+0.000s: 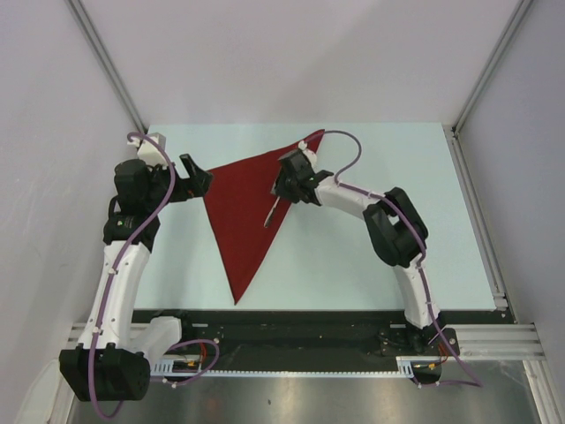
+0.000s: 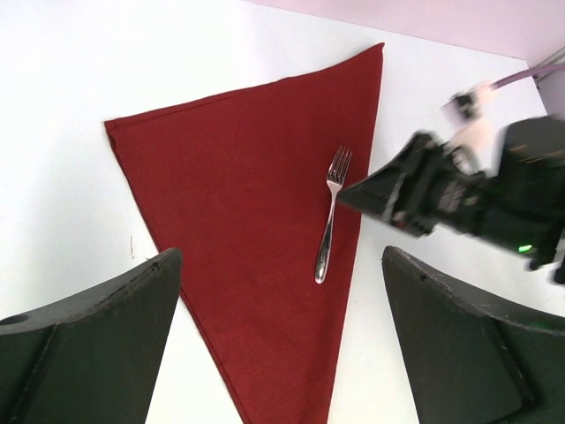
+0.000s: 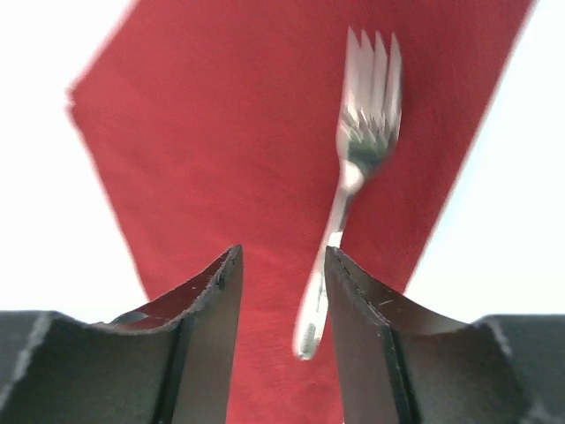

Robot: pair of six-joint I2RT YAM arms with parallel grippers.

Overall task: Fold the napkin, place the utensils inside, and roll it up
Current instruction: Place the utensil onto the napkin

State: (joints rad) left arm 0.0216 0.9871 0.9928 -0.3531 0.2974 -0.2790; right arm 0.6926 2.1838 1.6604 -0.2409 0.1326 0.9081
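Roughly centred, the napkin (image 1: pixel 238 203) lay as a flat dark red triangle, its point toward the arm bases, on the pale blue-white table (image 1: pixel 371 256). The fork (image 1: pixel 271 213) rested on it near the right edge. Right gripper (image 1: pixel 281 193) hung just over the fork, jaws parted, pinching nothing. Left gripper (image 1: pixel 198 175) sat at the cloth's left corner, jaws spread wide. Plain pale walls; aluminium rails (image 1: pixel 477 79).

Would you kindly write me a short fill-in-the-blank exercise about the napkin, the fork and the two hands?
1. The dark red napkin is folded into a ___.
2. The fork lies on the ___.
3. The left hand, jaws wide open, holds ___.
4. The hand hovering over the fork is the ___ one.
Missing words: triangle; napkin; nothing; right.
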